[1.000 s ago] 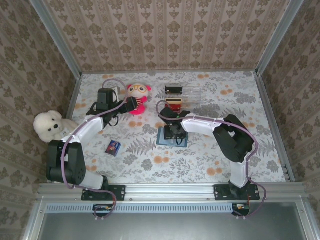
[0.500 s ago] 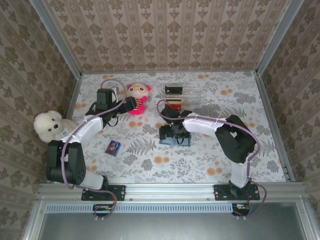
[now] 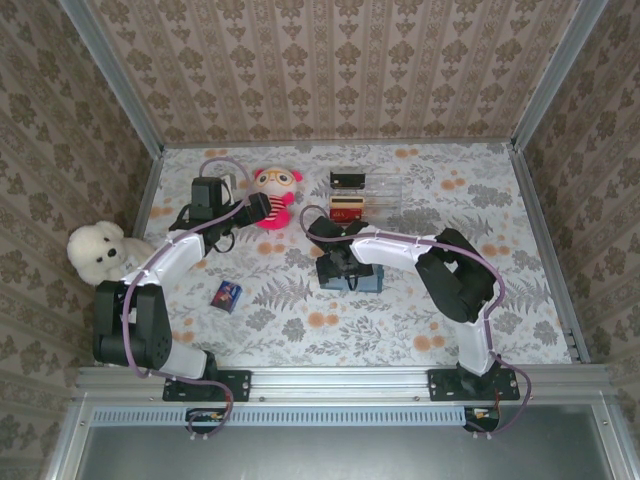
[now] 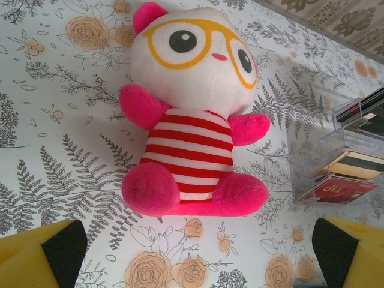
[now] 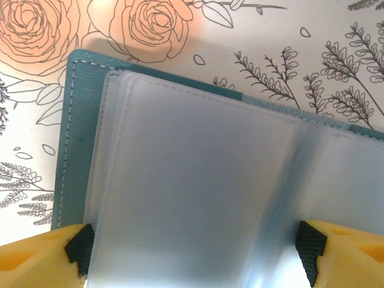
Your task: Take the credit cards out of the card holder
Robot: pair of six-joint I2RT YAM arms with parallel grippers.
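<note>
The teal card holder (image 5: 66,138) lies open on the flowered table, its cloudy plastic sleeves (image 5: 198,180) facing up. My right gripper (image 5: 195,246) hangs close above it, open, with a fingertip (image 5: 78,243) at either edge of one sleeve. From above, the right gripper (image 3: 335,262) covers most of the card holder (image 3: 366,282). A red credit card (image 4: 339,189) and a gold one (image 4: 354,162) lie stacked in the clear tray (image 4: 360,114); the top view shows these credit cards (image 3: 347,212) behind the holder. My left gripper (image 4: 201,258) is open in front of a pink doll (image 4: 192,120).
The clear tray (image 3: 380,185) at the back holds a small black card (image 3: 347,178). The pink doll (image 3: 275,195) sits at the back left, a white plush (image 3: 97,250) at the left edge, and a small blue box (image 3: 227,295) lies near the left arm.
My right gripper has slid a little left over the card holder and its jaws stand wider apart. The left arm has not moved.
</note>
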